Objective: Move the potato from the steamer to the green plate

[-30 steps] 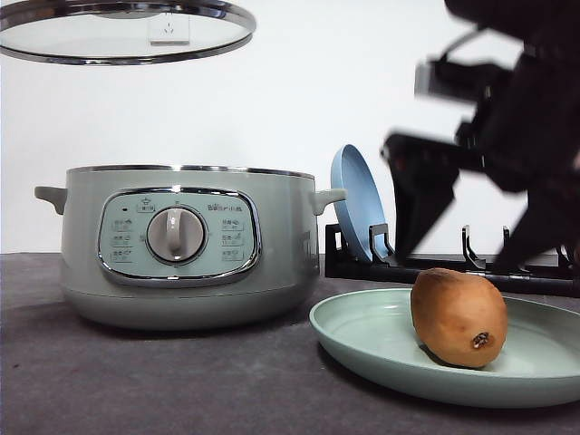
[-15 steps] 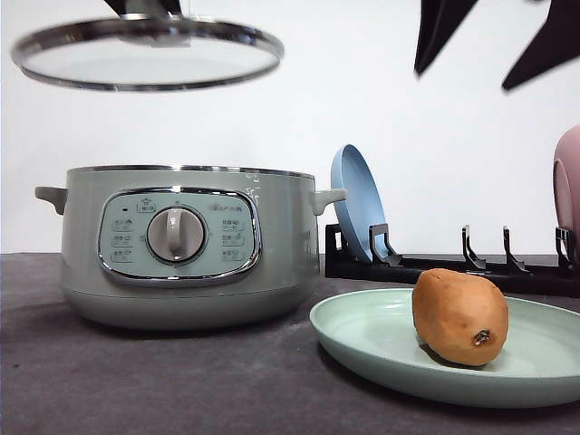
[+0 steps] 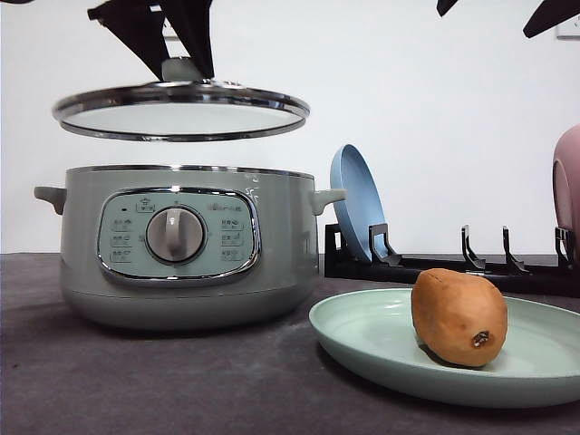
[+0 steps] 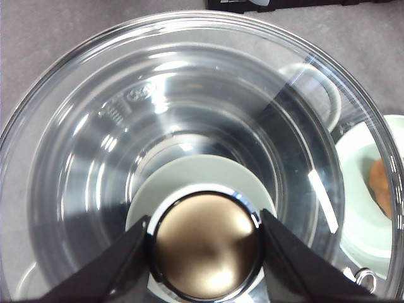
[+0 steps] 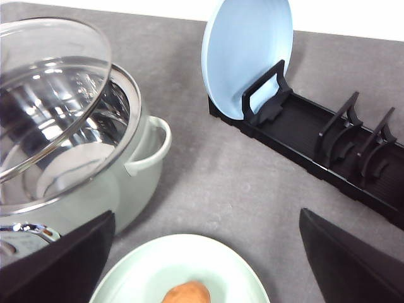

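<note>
The left gripper has its two black fingers clamped on the round knob of the chrome-rimmed glass lid, one finger pressed to each side of it. In the front view the lid hangs level beneath that gripper, clear of the pot with a gap of air between its rim and the pot's.

Straight below the clamped knob sits the large round sage-green steamer, grey dial facing forward in its chrome-edged panel, side handles sticking out. Through the glass, the left wrist view looks down into the shiny steel bowl.

Over to the right gripper: its dark fingers are spread wide apart with nothing between them, and in the front view only their tips poke in at the top edge, high above the table. Beneath that open gripper lies the wide pale mint-green plate, flat on the grey tabletop just beside the steamer. The brown-orange oval potato rests on the plate, dark spot toward the camera.

Beyond the plate stands a black slotted dish rack, with a light blue plate upright at its steamer end and a pink plate at the far end.
</note>
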Robot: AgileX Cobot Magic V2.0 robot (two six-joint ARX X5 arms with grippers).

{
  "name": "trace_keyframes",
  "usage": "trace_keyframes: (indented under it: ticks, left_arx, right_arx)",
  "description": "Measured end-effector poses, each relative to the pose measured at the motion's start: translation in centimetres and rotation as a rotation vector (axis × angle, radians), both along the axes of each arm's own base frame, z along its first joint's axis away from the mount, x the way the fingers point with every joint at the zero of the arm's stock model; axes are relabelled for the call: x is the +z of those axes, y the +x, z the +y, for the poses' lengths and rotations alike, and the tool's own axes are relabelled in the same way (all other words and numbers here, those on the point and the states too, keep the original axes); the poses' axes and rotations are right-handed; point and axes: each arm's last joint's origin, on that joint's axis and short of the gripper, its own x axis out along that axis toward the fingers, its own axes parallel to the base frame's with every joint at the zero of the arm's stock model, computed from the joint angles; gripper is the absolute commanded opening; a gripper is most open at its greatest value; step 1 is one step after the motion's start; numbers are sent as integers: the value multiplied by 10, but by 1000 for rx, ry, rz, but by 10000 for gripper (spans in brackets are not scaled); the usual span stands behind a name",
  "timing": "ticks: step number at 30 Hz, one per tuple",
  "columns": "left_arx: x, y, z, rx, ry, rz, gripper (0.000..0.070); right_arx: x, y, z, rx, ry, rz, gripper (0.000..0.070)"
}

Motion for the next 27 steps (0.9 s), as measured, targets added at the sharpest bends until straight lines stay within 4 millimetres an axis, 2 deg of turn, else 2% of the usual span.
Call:
trace_keyframes:
  ticks: [27]
  left_arx:
    - [-35, 26, -13, -8, 72, 54, 1]
  right_arx:
    - [-1, 0, -1, -14, -15, -1, 590]
